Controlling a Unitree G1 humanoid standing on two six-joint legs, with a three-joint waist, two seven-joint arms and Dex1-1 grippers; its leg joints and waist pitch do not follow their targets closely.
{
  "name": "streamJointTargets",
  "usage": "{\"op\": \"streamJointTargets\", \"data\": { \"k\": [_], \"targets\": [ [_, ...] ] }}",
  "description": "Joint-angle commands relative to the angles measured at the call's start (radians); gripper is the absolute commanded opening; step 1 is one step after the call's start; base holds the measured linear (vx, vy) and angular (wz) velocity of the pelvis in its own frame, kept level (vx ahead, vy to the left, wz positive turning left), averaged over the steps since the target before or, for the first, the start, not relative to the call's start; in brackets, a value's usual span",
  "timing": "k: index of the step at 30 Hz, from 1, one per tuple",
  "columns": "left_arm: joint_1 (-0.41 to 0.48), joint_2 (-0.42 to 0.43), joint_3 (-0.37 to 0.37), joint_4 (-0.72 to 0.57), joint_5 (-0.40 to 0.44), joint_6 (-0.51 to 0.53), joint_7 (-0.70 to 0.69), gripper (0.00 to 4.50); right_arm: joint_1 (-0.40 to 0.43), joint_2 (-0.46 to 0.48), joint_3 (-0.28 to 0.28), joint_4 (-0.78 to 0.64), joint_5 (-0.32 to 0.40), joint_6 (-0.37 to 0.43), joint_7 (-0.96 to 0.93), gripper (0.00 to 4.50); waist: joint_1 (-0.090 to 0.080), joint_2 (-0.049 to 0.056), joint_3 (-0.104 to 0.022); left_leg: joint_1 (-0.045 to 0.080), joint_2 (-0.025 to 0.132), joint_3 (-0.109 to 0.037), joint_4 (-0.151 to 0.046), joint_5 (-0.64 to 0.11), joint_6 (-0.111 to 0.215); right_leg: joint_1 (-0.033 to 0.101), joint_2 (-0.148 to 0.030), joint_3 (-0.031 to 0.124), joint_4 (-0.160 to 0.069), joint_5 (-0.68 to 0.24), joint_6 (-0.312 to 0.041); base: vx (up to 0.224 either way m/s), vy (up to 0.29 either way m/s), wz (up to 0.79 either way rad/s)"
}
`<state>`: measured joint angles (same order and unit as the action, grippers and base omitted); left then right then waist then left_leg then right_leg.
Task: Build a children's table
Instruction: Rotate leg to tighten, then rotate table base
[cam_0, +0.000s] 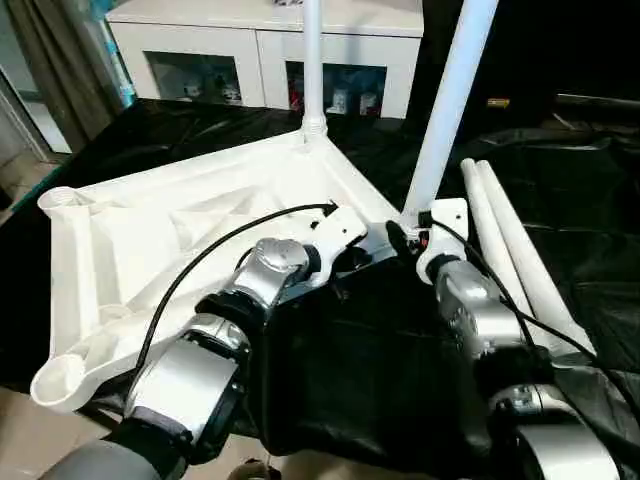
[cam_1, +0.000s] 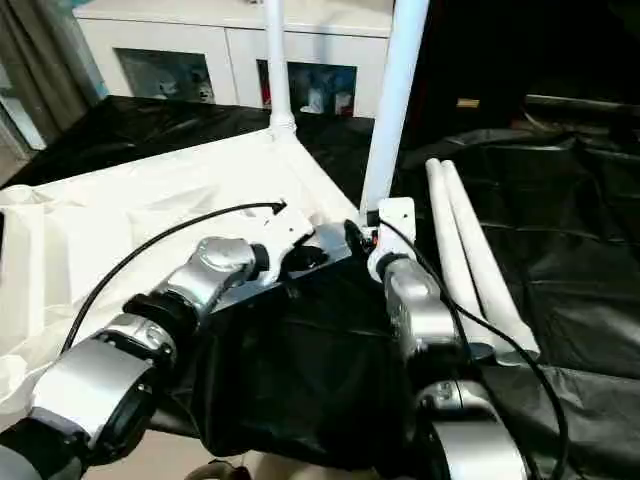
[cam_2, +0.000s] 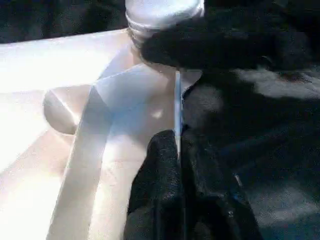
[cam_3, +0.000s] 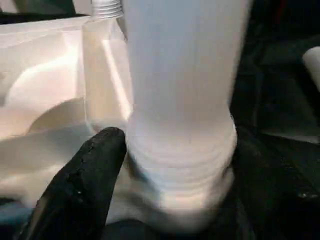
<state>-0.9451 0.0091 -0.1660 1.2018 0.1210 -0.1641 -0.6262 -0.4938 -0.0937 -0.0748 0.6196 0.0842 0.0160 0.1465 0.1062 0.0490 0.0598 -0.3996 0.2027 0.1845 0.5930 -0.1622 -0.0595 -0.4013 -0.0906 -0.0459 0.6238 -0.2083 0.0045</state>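
Left end effector (cam_2: 179, 165): black fingers pressed together on the thin rim of the children's table top (cam_0: 180, 230), at the top's near edge, roughly the middle of the scene. Its silver forearm enters from 7 o'clock.

Right end effector (cam_3: 175, 165): fingers (cam_3: 85, 175) spread wide on either side of the threaded base of a leg (cam_0: 450, 110); one finger touches the base, and whether the other does cannot be told. This leg rises from the near right corner socket, tilted toward 1 o'clock. The right forearm enters from 5 o'clock.

Children's table top: white plastic, lying upside down on the black-draped desk (cam_0: 580, 170), ribbed underside up, occupying the left and centre. Two empty round corner sockets (cam_0: 60, 378) sit at the 8 and 9 o'clock side.

Loose legs (cam_0: 510, 250): two white tubes lying side by side, touching, on the cloth at 3 o'clock, just beside the right forearm.

Second fitted leg (cam_0: 312, 60): upright in the far corner socket at 12 o'clock.

White cabinet (cam_0: 265, 45): glass-fronted, beyond the desk at 11 to 12 o'clock.
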Motion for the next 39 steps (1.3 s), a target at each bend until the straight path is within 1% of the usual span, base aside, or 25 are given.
{"op": "streamJointTargets", "data": {
  "k": [1,4,7,11,12,13,14,15,16,17,18,20,21,22,23,24,25,26,28,31,32,34,35,36,39],
  "targets": [
    [-0.05,0.003,0.036,-0.035,-0.031,-0.05,0.037,0.78,0.028,-0.01,-0.021,-0.076,0.016,0.0,-0.001,3.51,-0.001,-0.006,-0.088,0.025,0.017,-0.011,-0.056,-0.124,0.075,0.057,-0.047,0.029,-0.061,0.096,-0.239,0.0,0.0,0.0],
    [-0.049,0.03,0.073,-0.058,-0.059,-0.07,0.049,1.01,0.099,-0.029,-0.001,-0.156,-0.002,0.007,0.027,3.51,-0.003,-0.006,-0.084,0.022,0.016,-0.01,-0.058,-0.131,0.088,0.057,-0.045,0.024,-0.064,0.105,-0.245,0.0,0.0,0.0],
    [-0.031,0.085,0.092,-0.105,-0.055,-0.066,0.085,1.07,0.17,-0.049,0.035,-0.244,-0.016,0.041,0.062,3.51,-0.006,-0.011,-0.08,0.02,0.013,-0.009,-0.06,-0.158,0.086,0.059,-0.044,0.024,-0.069,0.035,-0.225,0.0,0.0,0.0],
    [0.01,0.171,0.082,-0.157,-0.009,-0.012,0.129,1.22,0.221,-0.061,0.089,-0.321,-0.013,0.093,0.123,3.51,-0.018,-0.015,-0.076,0.02,0.015,-0.01,-0.064,-0.185,0.076,0.056,-0.043,0.025,-0.076,-0.055,-0.21,0.0,0.0,0.0],
    [0.048,0.245,0.074,-0.203,0.042,0.052,0.187,1.22,0.23,-0.062,0.128,-0.339,-0.016,0.119,0.162,3.51,-0.021,-0.016,-0.077,0.02,0.018,-0.011,-0.067,-0.192,0.069,0.054,-0.042,0.024,-0.075,-0.072,-0.209,0.0,0.0,0.0],
    [0.075,0.278,0.081,-0.241,0.054,0.086,0.208,1.22,0.23,-0.06,0.146,-0.344,-0.019,0.137,0.179,3.51,-0.027,-0.016,-0.075,0.016,0.019,-0.013,-0.069,-0.189,0.066,0.054,-0.041,0.024,-0.071,-0.076,-0.203,0.0,0.0,0.0],
    [0.106,0.311,0.097,-0.292,0.068,0.132,0.233,1.22,0.221,-0.056,0.161,-0.334,-0.025,0.144,0.191,3.51,-0.031,-0.012,-0.076,0.017,0.018,-0.013,-0.069,-0.191,0.063,0.051,-0.04,0.024,-0.072,-0.08,-0.199,0.0,0.0,0.0],
    [0.134,0.337,0.109,-0.34,0.082,0.171,0.251,1.22,0.212,-0.051,0.168,-0.324,-0.027,0.153,0.197,3.51,-0.04,-0.019,-0.075,0.02,0.019,-0.011,-0.069,-0.194,0.057,0.046,-0.038,0.025,-0.075,-0.083,-0.204,0.0,0.0,0.0],
    [0.164,0.362,0.118,-0.392,0.098,0.207,0.266,1.22,0.205,-0.047,0.174,-0.318,-0.029,0.161,0.2,3.51,-0.039,-0.021,-0.076,0.024,0.025,-0.011,-0.071,-0.193,0.049,0.045,-0.041,0.026,-0.071,-0.083,-0.213,0.0,0.0,0.0],
    [0.172,0.368,0.119,-0.405,0.103,0.216,0.27,1.22,0.204,-0.046,0.174,-0.317,-0.03,0.164,0.2,3.51,-0.038,-0.016,-0.075,0.023,0.025,-0.011,-0.071,-0.191,0.047,0.042,-0.041,0.027,-0.071,-0.089,-0.215,0.0,0.0,0.0],
    [0.209,0.398,0.128,-0.468,0.126,0.265,0.289,1.22,0.192,-0.043,0.177,-0.307,-0.034,0.175,0.2,3.51,-0.032,-0.016,-0.077,0.03,0.027,-0.009,-0.07,-0.188,0.038,0.037,-0.04,0.028,-0.072,-0.089,-0.217,0.0,0.0,0.0],
    [0.251,0.436,0.135,-0.54,0.158,0.326,0.312,1.22,0.173,-0.042,0.18,-0.288,-0.041,0.186,0.199,3.51,-0.027,-0.009,-0.076,0.032,0.03,-0.01,-0.073,-0.183,0.026,0.034,-0.038,0.028,-0.067,-0.067,-0.217,0.0,0.0,0.0],
    [0.275,0.456,0.139,-0.58,0.178,0.359,0.32,1.22,0.16,-0.043,0.18,-0.275,-0.045,0.188,0.197,3.51,-0.023,-0.016,-0.075,0.03,0.029,-0.009,-0.074,-0.174,0.021,0.035,-0.038,0.028,-0.065,-0.05,-0.213,0.0,0.0,0.0],
    [0.275,0.456,0.139,-0.58,0.178,0.359,0.32,1.22,0.16,-0.043,0.18,-0.275,-0.045,0.188,0.197,3.51,-0.02,-0.012,-0.075,0.031,0.027,-0.008,-0.073,-0.167,0.014,0.033,-0.037,0.029,-0.064,-0.035,-0.207,0.0,0.0,0.0],
    [0.307,0.479,0.145,-0.631,0.201,0.404,0.326,1.22,0.142,-0.043,0.18,-0.255,-0.049,0.191,0.193,3.51,-0.017,-0.01,-0.076,0.035,0.027,-0.007,-0.073,-0.173,0.008,0.031,-0.037,0.029,-0.064,-0.031,-0.205,0.0,0.0,0.0],
    [0.323,0.489,0.143,-0.658,0.209,0.43,0.33,1.22,0.135,-0.044,0.18,-0.249,-0.049,0.194,0.192,3.51,-0.018,-0.013,-0.078,0.031,0.027,-0.01,-0.074,-0.169,-0.002,0.036,-0.039,0.028,-0.059,-0.008,-0.206,0.0,0.0,0.0],
    [0.37,0.512,0.139,-0.728,0.223,0.5,0.331,1.22,0.114,-0.05,0.19,-0.228,-0.056,0.194,0.197,3.51,-0.016,-0.012,-0.076,0.034,0.024,-0.007,-0.072,-0.174,-0.007,0.033,-0.037,0.029,-0.061,-0.007,-0.202,0.0,0.0,0.0],
    [0.372,0.513,0.139,-0.731,0.224,0.504,0.331,1.22,0.113,-0.05,0.19,-0.227,-0.056,0.194,0.197,3.51,-0.018,-0.013,-0.077,0.03,0.025,-0.009,-0.074,-0.175,-0.01,0.037,-0.04,0.029,-0.057,-0.001,-0.205,0.0,0.0,0.0],
    [0.407,0.529,0.125,-0.741,0.23,0.549,0.318,1.22,0.087,-0.051,0.197,-0.195,-0.062,0.19,0.208,3.51,-0.02,-0.016,-0.074,0.027,0.02,-0.007,-0.074,-0.187,-0.012,0.037,-0.038,0.029,-0.062,-0.026,-0.201,0.0,0.0,0.0],
    [0.414,0.543,0.093,-0.696,0.243,0.548,0.294,1.22,0.068,-0.05,0.201,-0.168,-0.066,0.186,0.211,3.51,-0.017,-0.016,-0.075,0.03,0.018,-0.008,-0.074,-0.208,-0.02,0.034,-0.039,0.032,-0.066,-0.063,-0.191,0.0,0.0,0.0],
    [0.415,0.55,0.079,-0.672,0.251,0.547,0.282,1.22,0.057,-0.05,0.204,-0.151,-0.071,0.185,0.212,3.51,-0.017,-0.012,-0.075,0.03,0.019,-0.009,-0.074,-0.209,-0.024,0.033,-0.038,0.032,-0.066,-0.06,-0.191,0.0,0.0,0.0],
    [0.424,0.549,0.081,-0.663,0.246,0.562,0.27,1.22,0.044,-0.05,0.206,-0.128,-0.079,0.178,0.213,3.51,-0.019,-0.015,-0.077,0.03,0.017,-0.009,-0.073,-0.204,-0.029,0.035,-0.037,0.031,-0.063,-0.033,-0.193,0.0,0.0,0.0],
    [0.43,0.555,0.074,-0.668,0.251,0.572,0.255,1.22,0.035,-0.05,0.206,-0.114,-0.08,0.174,0.214,3.51,-0.018,-0.003,-0.078,0.031,0.018,-0.011,-0.073,-0.204,-0.033,0.034,-0.039,0.031,-0.061,-0.026,-0.197,0.0,0.0,0.0],
    [0.433,0.557,0.071,-0.67,0.248,0.577,0.242,1.22,0.031,-0.049,0.206,-0.106,-0.081,0.171,0.213,3.51,-0.021,-0.01,-0.078,0.03,0.017,-0.009,-0.072,-0.205,-0.033,0.035,-0.036,0.03,-0.062,-0.012,-0.2,0.0,0.0,0.0],
    [0.451,0.564,0.058,-0.698,0.23,0.621,0.175,1.22,0.011,-0.046,0.203,-0.067,-0.08,0.159,0.21,3.51,-0.021,-0.009,-0.08,0.029,0.016,-0.009,-0.07,-0.186,-0.03,0.038,-0.038,0.029,-0.057,0.023,-0.218,0.0,0.0,0.0]
  ]
}}
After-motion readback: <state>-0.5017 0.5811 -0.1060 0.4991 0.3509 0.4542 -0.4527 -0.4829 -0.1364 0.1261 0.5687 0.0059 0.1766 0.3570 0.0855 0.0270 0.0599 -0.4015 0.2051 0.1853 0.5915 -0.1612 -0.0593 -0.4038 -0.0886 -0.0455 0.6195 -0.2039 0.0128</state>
